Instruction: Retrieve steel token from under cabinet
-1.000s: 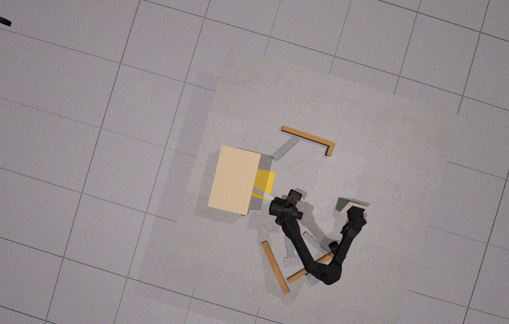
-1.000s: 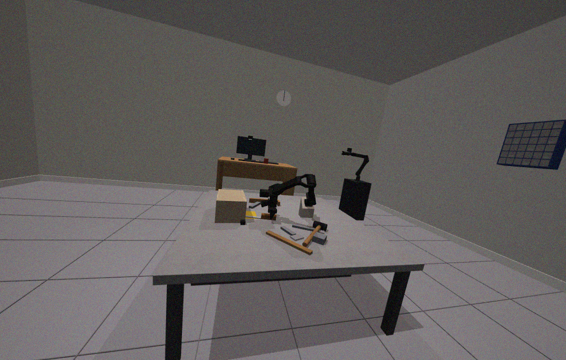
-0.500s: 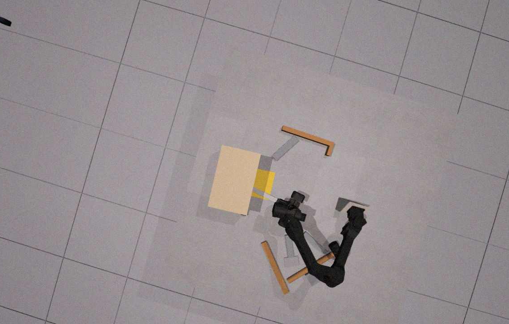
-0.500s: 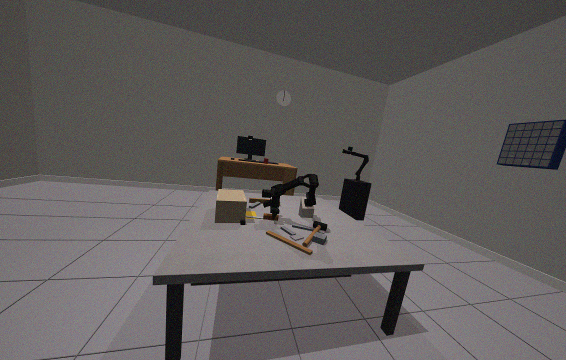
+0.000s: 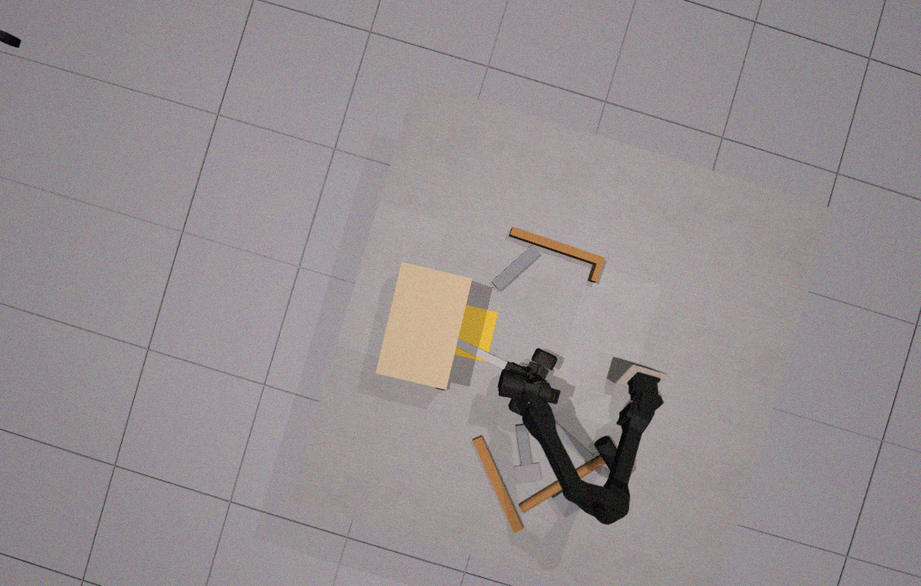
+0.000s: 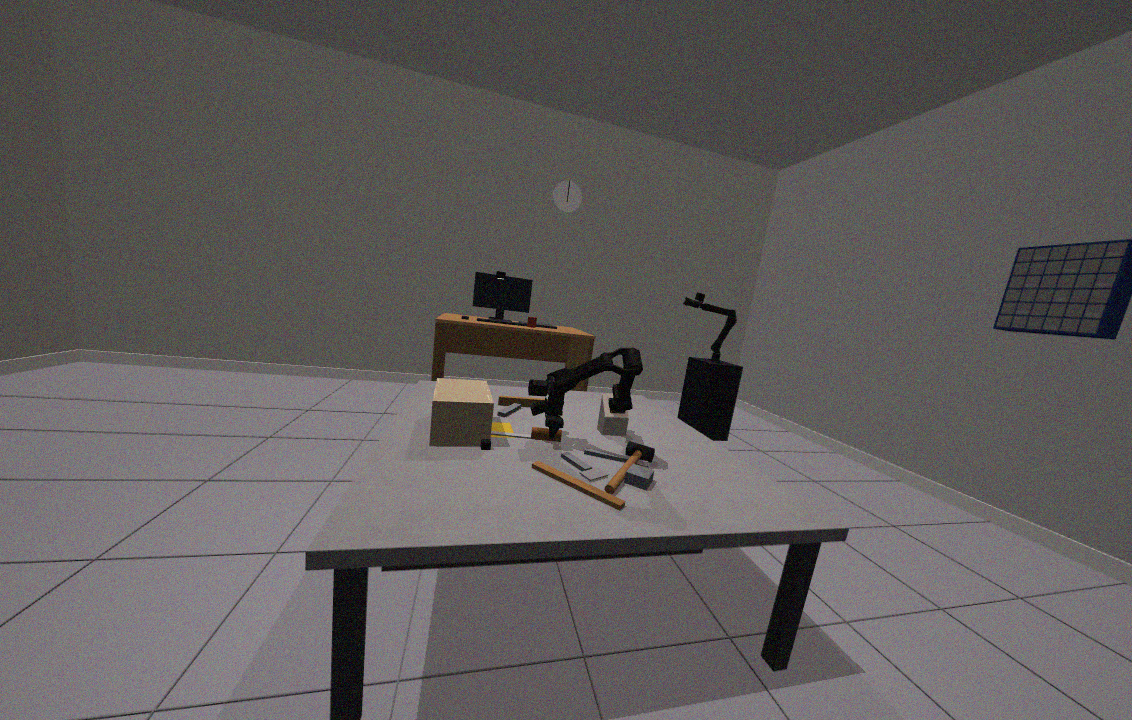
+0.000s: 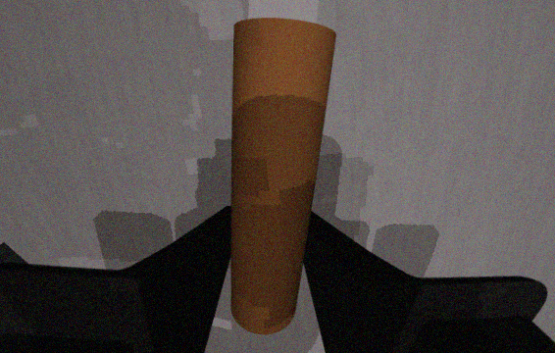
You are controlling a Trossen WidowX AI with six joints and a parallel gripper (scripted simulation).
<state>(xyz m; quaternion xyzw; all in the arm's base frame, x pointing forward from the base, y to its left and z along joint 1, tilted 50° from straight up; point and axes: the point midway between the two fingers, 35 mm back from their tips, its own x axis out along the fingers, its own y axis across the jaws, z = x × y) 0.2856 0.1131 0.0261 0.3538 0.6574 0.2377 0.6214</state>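
Note:
My gripper (image 5: 517, 373) (image 6: 554, 433) (image 7: 268, 216) is shut on the orange-brown round handle (image 6: 538, 434) (image 7: 282, 64) of a tool, low over the table in front of the cabinet. The tool's thin grey shaft (image 5: 491, 357) (image 6: 512, 436) reaches across a corner of the yellow marked area (image 5: 491, 327) (image 6: 503, 428) towards the pale wooden cabinet (image 5: 424, 325) (image 6: 461, 416). The shaft's far end is hidden at or under the cabinet. The steel token is not visible in any view, and the vent slots cannot be made out.
An L-shaped orange stick (image 5: 558, 244) and a grey bar (image 5: 516, 268) lie on one side. On the other lie an orange bar (image 5: 497, 484) (image 6: 577, 485), a black-headed hammer (image 5: 540, 497) (image 6: 623, 472), a grey T-shaped piece (image 5: 526, 471) and a grey block (image 6: 639, 478).

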